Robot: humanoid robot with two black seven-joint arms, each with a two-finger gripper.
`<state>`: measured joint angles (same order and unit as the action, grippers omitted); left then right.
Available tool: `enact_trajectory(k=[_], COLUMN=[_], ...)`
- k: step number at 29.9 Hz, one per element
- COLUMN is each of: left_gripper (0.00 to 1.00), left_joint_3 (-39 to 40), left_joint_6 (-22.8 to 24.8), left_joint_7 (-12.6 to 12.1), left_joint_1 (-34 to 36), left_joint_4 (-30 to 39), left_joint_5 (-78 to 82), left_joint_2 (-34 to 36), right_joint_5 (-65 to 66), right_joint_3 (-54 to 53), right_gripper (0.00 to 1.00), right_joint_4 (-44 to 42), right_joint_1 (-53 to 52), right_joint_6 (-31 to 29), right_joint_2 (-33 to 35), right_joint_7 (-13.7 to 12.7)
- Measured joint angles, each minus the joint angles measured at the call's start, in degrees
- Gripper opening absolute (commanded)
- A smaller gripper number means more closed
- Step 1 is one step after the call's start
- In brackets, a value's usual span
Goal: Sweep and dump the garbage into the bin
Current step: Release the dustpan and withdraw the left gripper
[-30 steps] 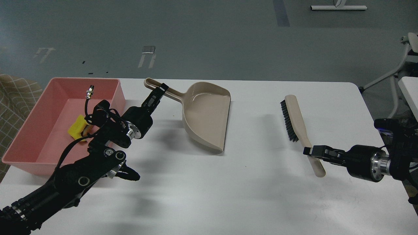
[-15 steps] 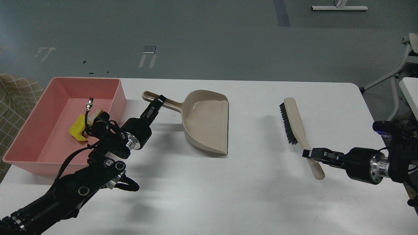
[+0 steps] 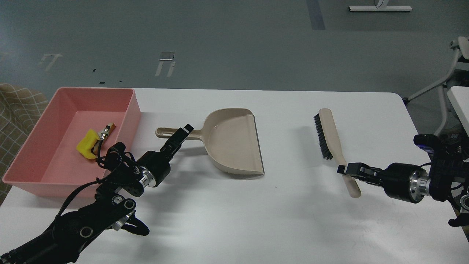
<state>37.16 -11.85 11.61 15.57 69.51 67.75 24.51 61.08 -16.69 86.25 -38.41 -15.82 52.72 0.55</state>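
- White table (image 3: pixel 256 220) on grey floor; pink bin (image 3: pixel 33 146) at its left end.
- Yellow sponge piece (image 3: pixel 87 143) lies inside bin; a tan-edged scrap (image 3: pixel 111 127) just beside it, partly hidden by a cable.
- Left gripper (image 3: pixel 181 134) pinches beige dustpan (image 3: pixel 234 143) by its handle; pan flat on table, right of bin.
- Right gripper (image 3: pixel 348 170) clamps brush (image 3: pixel 329 135) handle, bristles facing left.
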Motion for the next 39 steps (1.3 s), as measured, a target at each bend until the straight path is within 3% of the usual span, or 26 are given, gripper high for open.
enact_trajectory(k=[6, 14, 19, 24, 31, 35, 39], left_gripper=[0.97, 0.98, 0.98, 0.98, 0.98, 0.98, 0.98], left_joint_3=[-0.14, 1.01, 1.69, 2.30, 8.38, 17.34, 29.24], left_joint_6=[2.36, 3.43, 4.32, 4.45, 8.71, 13.51, 18.15], left_joint_7=[0.90, 1.38, 1.40, 1.40, 1.40, 1.20, 0.62], left_joint_1=[-3.26, -5.60, -5.71, -5.75, -9.07, -10.71, -9.02], left_joint_4=[3.56, 9.47, 12.02, 14.39, 23.86, 27.98, 27.42], left_joint_5=[0.01, -0.50, -0.70, -0.99, -6.33, -11.65, -17.09], left_joint_2=[3.11, 7.06, 8.64, 10.30, 17.18, 20.96, 21.20], right_joint_5=[-0.05, -0.18, -0.32, -0.36, -0.57, -0.74, -1.10], right_joint_3=[-0.01, 0.07, 0.08, -0.18, -5.58, -13.82, -28.09], right_gripper=[0.09, 0.48, 0.62, 0.92, 0.97, 0.97, 0.97], right_joint_4=[-2.66, -3.44, -3.49, -2.87, -1.17, -2.73, -8.48], right_joint_1=[-0.26, -0.07, 0.04, 0.14, 0.00, -0.74, -1.12], right_joint_6=[-0.13, -0.27, -0.02, 0.46, -1.27, -5.40, -6.60], right_joint_2=[-1.46, -2.00, -2.07, -1.41, 4.87, 7.57, 5.51], right_joint_7=[-0.07, -0.73, -0.80, -0.81, -0.82, -0.29, -0.05])
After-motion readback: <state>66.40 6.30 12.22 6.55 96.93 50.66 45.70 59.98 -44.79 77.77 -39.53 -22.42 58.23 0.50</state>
